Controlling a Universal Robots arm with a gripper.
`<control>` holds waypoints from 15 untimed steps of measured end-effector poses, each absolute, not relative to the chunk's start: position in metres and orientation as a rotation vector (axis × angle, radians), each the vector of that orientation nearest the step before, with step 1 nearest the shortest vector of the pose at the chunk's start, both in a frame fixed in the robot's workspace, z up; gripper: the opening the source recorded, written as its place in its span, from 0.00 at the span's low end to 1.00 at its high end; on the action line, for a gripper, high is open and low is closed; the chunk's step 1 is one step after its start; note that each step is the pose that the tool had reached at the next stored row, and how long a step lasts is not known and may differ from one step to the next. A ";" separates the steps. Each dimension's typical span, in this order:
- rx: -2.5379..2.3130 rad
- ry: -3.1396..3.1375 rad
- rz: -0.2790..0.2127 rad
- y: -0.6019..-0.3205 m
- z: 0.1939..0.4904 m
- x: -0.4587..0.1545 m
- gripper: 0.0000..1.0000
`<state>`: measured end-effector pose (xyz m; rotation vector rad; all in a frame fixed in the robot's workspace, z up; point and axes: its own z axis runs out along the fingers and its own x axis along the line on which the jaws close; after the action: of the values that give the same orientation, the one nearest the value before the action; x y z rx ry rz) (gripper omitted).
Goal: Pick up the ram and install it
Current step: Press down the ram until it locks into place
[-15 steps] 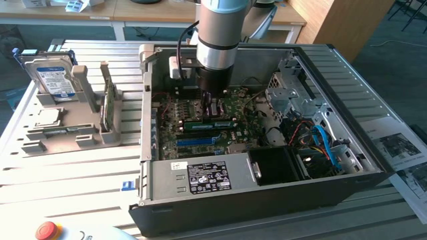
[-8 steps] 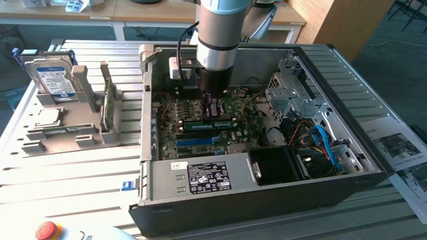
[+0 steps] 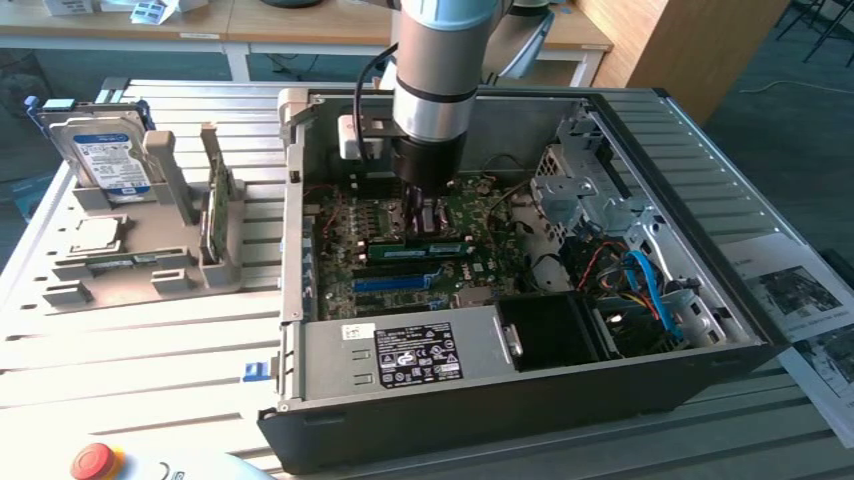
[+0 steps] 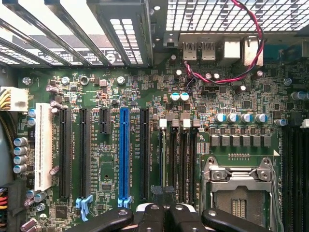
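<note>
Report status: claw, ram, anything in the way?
Claw shut, low over motherboard slots. Ram at slots beneath it, grip unclear. Red cable lies apart.

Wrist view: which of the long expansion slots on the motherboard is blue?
The blue slot stands between two black slots, near the right end of the row; the slot at the row's far end is white.
</note>
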<state>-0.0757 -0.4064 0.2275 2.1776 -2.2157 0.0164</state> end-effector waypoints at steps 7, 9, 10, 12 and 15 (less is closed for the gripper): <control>2.178 -2.216 0.016 -0.406 0.227 -0.076 0.10; 2.178 -2.216 0.016 -0.406 0.226 -0.076 0.10; 2.178 -2.215 0.016 -0.406 0.226 -0.076 0.10; 2.178 -2.215 0.017 -0.406 0.226 -0.076 0.10; 2.177 -2.216 0.016 -0.406 0.225 -0.076 0.10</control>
<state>-0.0757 -0.4064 0.2249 2.1775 -2.2156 0.0165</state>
